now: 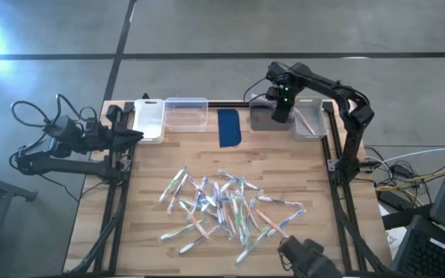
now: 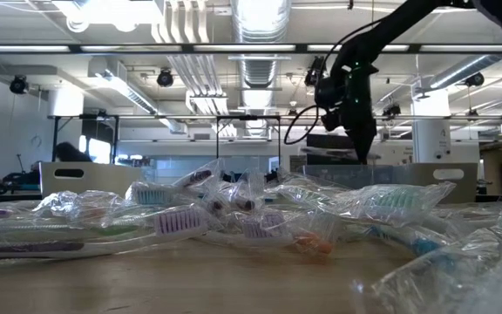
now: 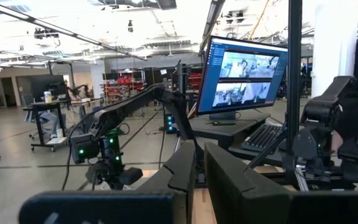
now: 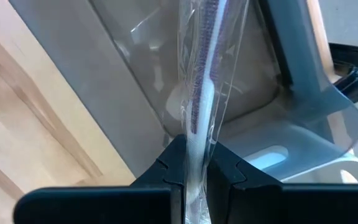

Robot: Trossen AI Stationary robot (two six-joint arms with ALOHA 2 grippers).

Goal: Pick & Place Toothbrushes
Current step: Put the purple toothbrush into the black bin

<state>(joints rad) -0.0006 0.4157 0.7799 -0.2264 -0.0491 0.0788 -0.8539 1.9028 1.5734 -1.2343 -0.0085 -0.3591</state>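
From above, the right gripper hangs over the far edge of the table, above a grey bin with an opaque bin just beside it on the outer side; a dark blue pad lies on its inner side, then 2 more bins, a clear one and a white one. The loose toothbrushes lie scattered in a heap on the near half of the table, well apart from that gripper. The left gripper waits at the table's left edge, beside the white bin. At table height, the wrapped toothbrushes fill the foreground and the right gripper points down behind them, above the bins. Past the left arm's own fingers, which stand nearly together with only a narrow slot between them and nothing in it, the other arm shows farther off. In the right wrist view, the right gripper is clamped on 1 wrapped toothbrush, which sticks out ahead of the fingers over the grey bin.
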